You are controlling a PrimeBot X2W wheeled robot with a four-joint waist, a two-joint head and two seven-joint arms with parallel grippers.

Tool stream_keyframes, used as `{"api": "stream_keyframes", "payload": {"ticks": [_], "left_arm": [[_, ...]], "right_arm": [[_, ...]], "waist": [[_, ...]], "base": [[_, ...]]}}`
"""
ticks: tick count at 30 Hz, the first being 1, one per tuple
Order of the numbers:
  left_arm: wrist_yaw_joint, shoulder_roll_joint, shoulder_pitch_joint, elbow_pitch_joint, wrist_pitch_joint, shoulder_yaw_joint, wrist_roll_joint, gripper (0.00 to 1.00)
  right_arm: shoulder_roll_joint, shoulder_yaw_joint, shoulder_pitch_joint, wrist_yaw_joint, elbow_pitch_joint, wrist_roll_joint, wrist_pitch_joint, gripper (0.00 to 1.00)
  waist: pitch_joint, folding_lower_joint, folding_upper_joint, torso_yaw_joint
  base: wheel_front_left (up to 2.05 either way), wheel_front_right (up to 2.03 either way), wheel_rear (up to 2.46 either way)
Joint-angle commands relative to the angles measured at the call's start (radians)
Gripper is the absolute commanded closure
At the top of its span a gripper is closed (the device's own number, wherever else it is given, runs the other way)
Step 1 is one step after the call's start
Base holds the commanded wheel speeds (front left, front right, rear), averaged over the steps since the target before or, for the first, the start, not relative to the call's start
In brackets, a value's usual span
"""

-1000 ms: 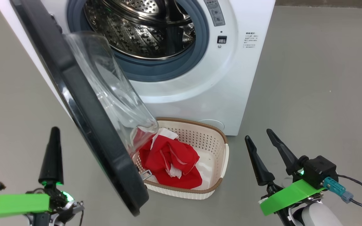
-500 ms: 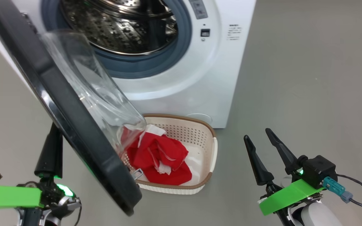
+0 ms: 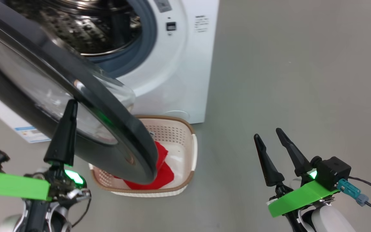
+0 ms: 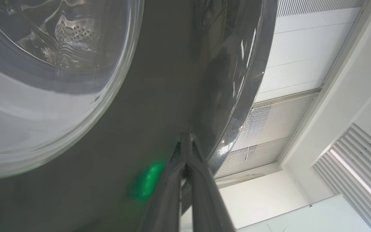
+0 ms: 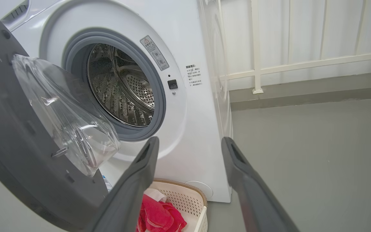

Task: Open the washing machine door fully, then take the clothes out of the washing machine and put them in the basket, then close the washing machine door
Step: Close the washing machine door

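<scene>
– Washing machine door point(image 3: 121, 141): which way does it lie from the fingers?
– Straight ahead of the left gripper point(image 3: 72, 106). Its two fingers point(image 4: 201, 183) are pressed together with nothing between them. The tips stand against the door's outer face, on the black ring point(image 4: 172, 80) near the free edge. In the left wrist view they seem to meet their own reflection, so I judge them touching.
– And the opening?
– Behind the door. The door hangs half swung, hinged on the left of the washing machine point(image 3: 185, 64). Its lower edge is over the basket point(image 3: 192, 145), where the clothes point(image 3: 164, 164) lie. The drum point(image 5: 124, 93) looks bare from the right wrist view.
– So where does the push go?
– Away from the robot and rightward, I'd say, along the door's arc toward the grey seal point(image 5: 161, 106).
– Right gripper point(image 3: 267, 133)?
– Fingers spread wide and empty, well apart to the right above the floor point(image 3: 285, 80). The left arm is plainly nearer.
</scene>
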Motion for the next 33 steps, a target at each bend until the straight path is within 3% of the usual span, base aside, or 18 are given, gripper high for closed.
{"api": "stream_keyframes", "payload": {"ticks": [1, 27, 33], "left_arm": [[-0.008, 0.019, -0.053, -0.016, 0.006, 0.026, 0.001, 1.0], [0.004, 0.083, -0.383, 0.165, -0.009, 0.071, 0.04, 1.0], [-0.024, 0.083, -0.451, 0.216, -0.003, 0.079, 0.024, 1.0]], "right_arm": [[0.005, 0.025, -0.041, 0.008, -0.03, 0.001, -0.006, 0.0], [0.005, 0.04, -0.094, 0.008, -0.065, -0.009, -0.006, 0.0], [0.005, 0.03, -0.099, 0.008, -0.069, -0.011, -0.006, 0.0]], "waist": [[0.023, 0.0, 0.0, -0.039], [0.168, 0.0, 0.0, -0.188], [0.189, 0.0, 0.0, -0.19]], "base": [[0.0, 0.0, 0.0], [0.0, 0.0, 0.0], [0.0, 0.0, 0.0]]}}
